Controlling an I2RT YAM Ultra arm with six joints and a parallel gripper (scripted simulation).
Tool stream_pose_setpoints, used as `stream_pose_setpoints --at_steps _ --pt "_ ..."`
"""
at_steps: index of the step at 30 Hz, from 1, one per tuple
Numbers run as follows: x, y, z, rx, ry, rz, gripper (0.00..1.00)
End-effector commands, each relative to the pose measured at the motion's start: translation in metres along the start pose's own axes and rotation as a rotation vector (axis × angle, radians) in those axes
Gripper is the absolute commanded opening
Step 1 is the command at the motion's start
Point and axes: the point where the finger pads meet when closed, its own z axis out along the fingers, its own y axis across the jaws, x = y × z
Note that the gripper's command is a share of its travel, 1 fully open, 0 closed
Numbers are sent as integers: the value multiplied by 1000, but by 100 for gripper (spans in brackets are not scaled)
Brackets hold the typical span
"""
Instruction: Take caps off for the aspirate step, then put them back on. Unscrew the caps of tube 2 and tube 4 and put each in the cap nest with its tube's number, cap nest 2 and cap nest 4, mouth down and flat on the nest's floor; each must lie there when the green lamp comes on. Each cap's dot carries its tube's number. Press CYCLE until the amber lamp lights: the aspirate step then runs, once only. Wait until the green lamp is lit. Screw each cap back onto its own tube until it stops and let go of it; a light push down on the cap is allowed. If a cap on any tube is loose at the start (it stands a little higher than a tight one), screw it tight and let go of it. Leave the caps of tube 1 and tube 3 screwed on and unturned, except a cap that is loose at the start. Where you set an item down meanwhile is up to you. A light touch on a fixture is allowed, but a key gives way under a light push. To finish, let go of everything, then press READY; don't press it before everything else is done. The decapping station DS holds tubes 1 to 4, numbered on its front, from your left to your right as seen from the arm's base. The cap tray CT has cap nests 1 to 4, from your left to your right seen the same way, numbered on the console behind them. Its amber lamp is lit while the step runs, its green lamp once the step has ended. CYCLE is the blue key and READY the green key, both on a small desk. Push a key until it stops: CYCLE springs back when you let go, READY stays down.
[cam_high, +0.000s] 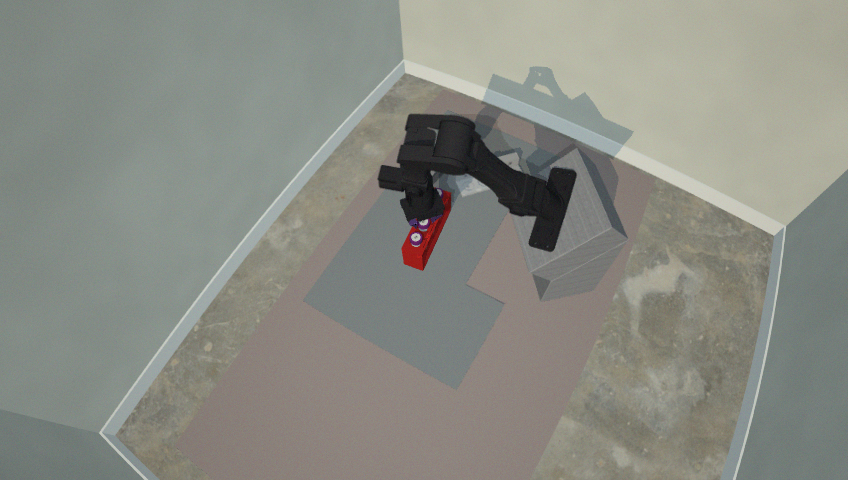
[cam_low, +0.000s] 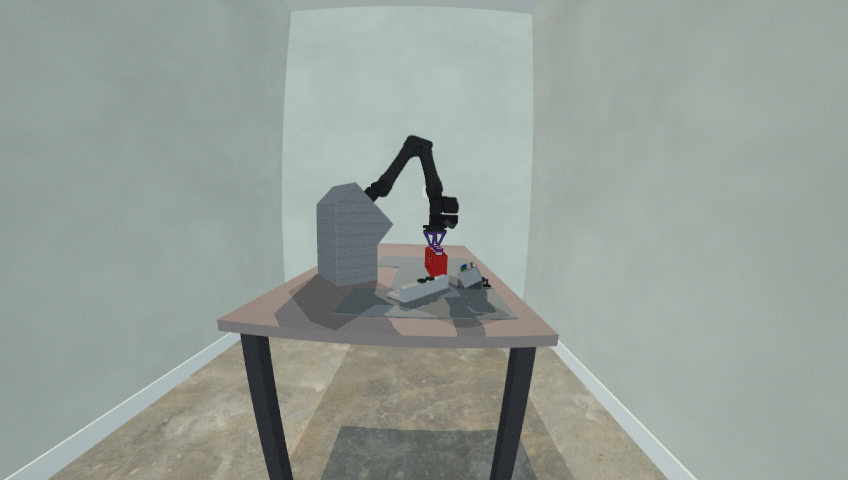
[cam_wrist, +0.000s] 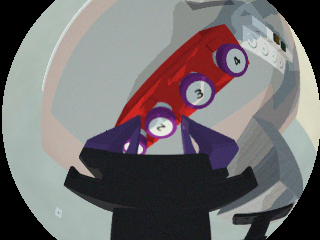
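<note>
The red decapping station (cam_wrist: 180, 87) shows its purple caps in the wrist view: cap 4 (cam_wrist: 235, 60), cap 3 (cam_wrist: 198, 91), cap 2 (cam_wrist: 160, 124), and cap 1 half hidden behind a finger. All sit on their tubes. My gripper (cam_wrist: 160, 119) points down over the station (cam_high: 420, 240), its purple fingers half open on either side of cap 2. I cannot see them pressing on it. The gripper also shows in the exterior view (cam_low: 435, 242), just above the station (cam_low: 436, 261).
The cap tray (cam_low: 418, 290) lies in front of the station, its nests small and dark. A tall grey block (cam_low: 348, 234) carries the arm's base.
</note>
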Motion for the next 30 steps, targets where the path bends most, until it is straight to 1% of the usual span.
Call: stream_pose_setpoints --at_steps 1,2,5,6,7,8,9,19,20,30 --pt "-2 2 -2 -7 -8 193 49" --pt "-2 2 -2 -7 -8 193 49" --pt "-2 2 -2 -8 -7 431 49" --pt "-2 2 -2 -8 -7 443 49" --pt "-2 2 -2 -8 -7 526 49" --pt "-2 2 -2 -8 -7 526 49" --pt "-2 2 -2 -9 -6 609 49" --pt "-2 2 -3 -9 -6 609 49" --pt "-2 2 -3 -9 -6 609 0" --pt "-2 2 -3 -9 -6 609 0"
